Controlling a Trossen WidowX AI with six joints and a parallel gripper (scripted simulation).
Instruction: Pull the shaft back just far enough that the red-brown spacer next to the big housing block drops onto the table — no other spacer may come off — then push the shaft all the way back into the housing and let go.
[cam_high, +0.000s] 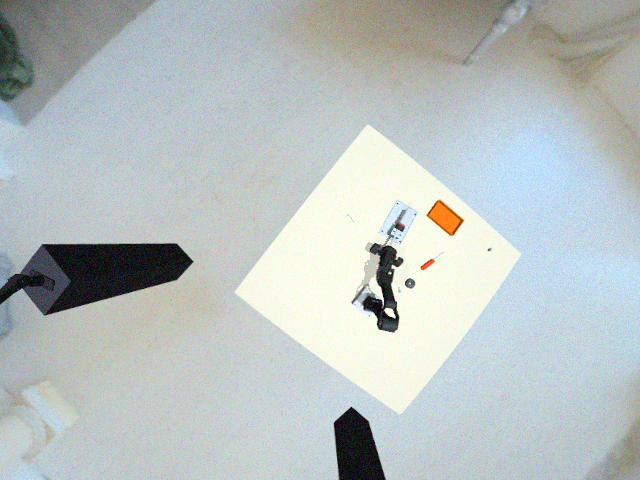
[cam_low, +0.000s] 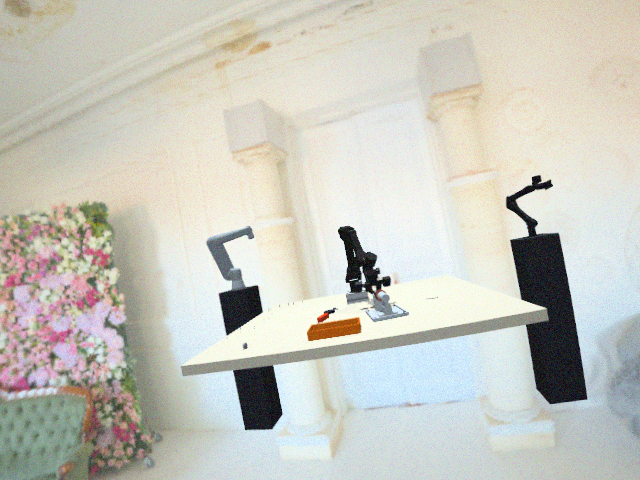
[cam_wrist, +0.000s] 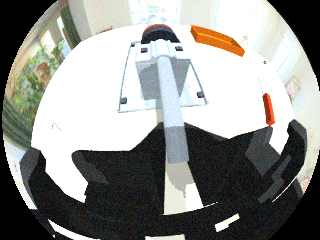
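Note:
The grey shaft (cam_wrist: 171, 102) (cam_high: 389, 240) runs from the near side of the big housing block (cam_wrist: 148, 75) (cam_high: 396, 234) toward me. My gripper (cam_wrist: 170, 125) is shut on its near end, fingers on both sides. The block stands on a pale base plate (cam_low: 397, 312) (cam_wrist: 142, 108). Beyond the block, the wrist view shows a black round part (cam_wrist: 159, 35) with an orange-red rim (cam_wrist: 158, 25) behind it. The exterior view shows an orange-red ring (cam_low: 378, 296) at the block. I cannot tell the red-brown spacer clearly or count the spacers; the block hides them partly.
An orange tray (cam_high: 445, 218) (cam_low: 334, 329) (cam_wrist: 217, 41) stands beside the base plate. A red-handled screwdriver (cam_high: 428, 264) (cam_wrist: 269, 109) lies to the arm's right in the wrist view. A dark round part (cam_high: 409, 283) lies near the arm, and a tiny dark piece (cam_high: 489, 249) (cam_low: 245, 345) near the table's corner.

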